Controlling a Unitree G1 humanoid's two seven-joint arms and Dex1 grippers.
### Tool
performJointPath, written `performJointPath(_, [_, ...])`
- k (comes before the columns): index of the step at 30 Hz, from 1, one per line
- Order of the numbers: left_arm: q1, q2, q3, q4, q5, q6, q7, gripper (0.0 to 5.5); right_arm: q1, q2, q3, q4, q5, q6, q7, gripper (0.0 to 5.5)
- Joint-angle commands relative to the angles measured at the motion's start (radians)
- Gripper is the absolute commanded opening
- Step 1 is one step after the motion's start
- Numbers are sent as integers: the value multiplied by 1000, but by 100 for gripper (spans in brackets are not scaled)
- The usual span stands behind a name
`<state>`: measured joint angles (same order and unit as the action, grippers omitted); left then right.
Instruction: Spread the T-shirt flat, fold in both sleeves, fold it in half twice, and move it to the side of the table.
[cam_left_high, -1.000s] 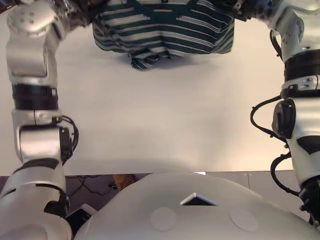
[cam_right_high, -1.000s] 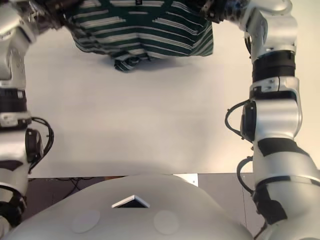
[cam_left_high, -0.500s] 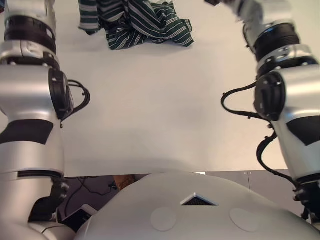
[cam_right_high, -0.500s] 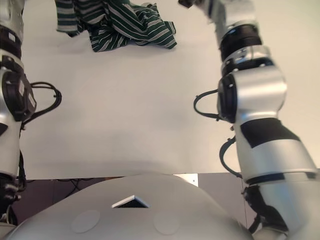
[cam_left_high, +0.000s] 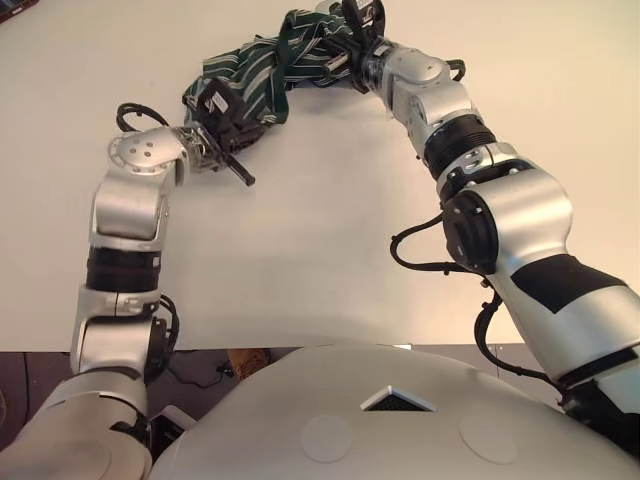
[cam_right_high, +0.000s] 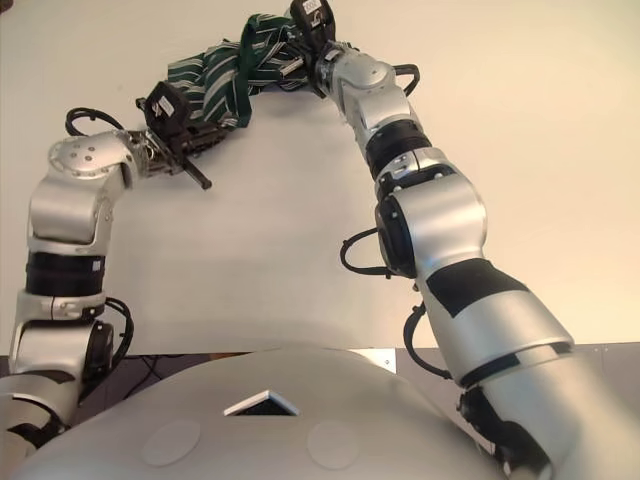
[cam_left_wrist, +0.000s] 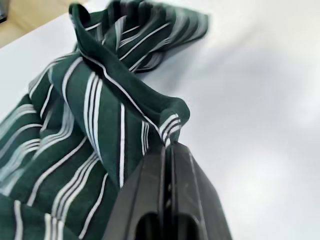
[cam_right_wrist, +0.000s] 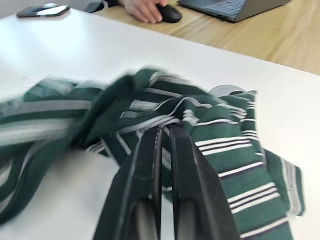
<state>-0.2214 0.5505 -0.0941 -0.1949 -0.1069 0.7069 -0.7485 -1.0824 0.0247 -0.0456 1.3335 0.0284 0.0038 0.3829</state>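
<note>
My left gripper (cam_left_wrist: 167, 148) and right gripper (cam_right_wrist: 162, 129) each pinched the bunched T-shirt (cam_left_high: 255, 75) at the counter's (cam_left_high: 320, 230) twelve o'clock, so drawing them apart evenly looked best.

The dark green white-striped T-shirt (cam_left_high: 255, 80) is totally scrunched up, nowhere near flat, just a twisted, rope-like bunch stretched across the far part of the white tabletop (cam_left_high: 330, 220).

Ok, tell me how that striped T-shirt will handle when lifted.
Probably floppy: the T-shirt lies crumpled in loose folds on the table. Likely light: the left claw holds a hem up by a small pinch. Expect sagging.
</note>
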Motion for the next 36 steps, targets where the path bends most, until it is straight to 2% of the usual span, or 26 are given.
performJointPath(1, [51,64,-12,-138,-12,79,-8,0,-49,-28,18,-7,-39,-9,66,26])
performJointPath(2, [65,77,-7,-169,-19,94,-9,0,-37,-50,66,-13,-88,-43,104,26])
performJointPath(5, [141,148,-3,-276,-29,114,-33,0,7,-133,196,-35,-227,-180,204,72])
performJointPath(10, [310,302,22,-420,-45,108,-99,0,21,-181,308,-43,-343,-322,296,169])
performJointPath(14, [480,496,107,-501,-67,43,-246,0,34,-152,315,-64,-330,-383,390,230])
performJointPath(17, [565,555,187,-512,-89,-10,-313,0,57,-109,315,-70,-312,-374,444,245])
performJointPath(22, [572,562,200,-478,-89,-70,-314,0,111,-34,325,-68,-288,-338,553,245])
performJointPath(25, [556,538,176,-485,-99,-75,-296,0,110,-5,314,-40,-293,-251,502,245])
performJointPath(27, [539,527,159,-493,-107,-71,-285,0,129,-11,357,-23,-351,-205,431,245])
performJointPath(29, [537,519,158,-513,-118,-61,-277,0,163,-45,448,-13,-448,-195,401,245])
performJointPath(32, [529,521,176,-521,-136,-56,-271,0,213,-151,520,-38,-489,-216,587,245])
performJointPath(36, [541,500,196,-534,-150,-45,-245,0,312,-340,507,-266,-391,-199,901,245])
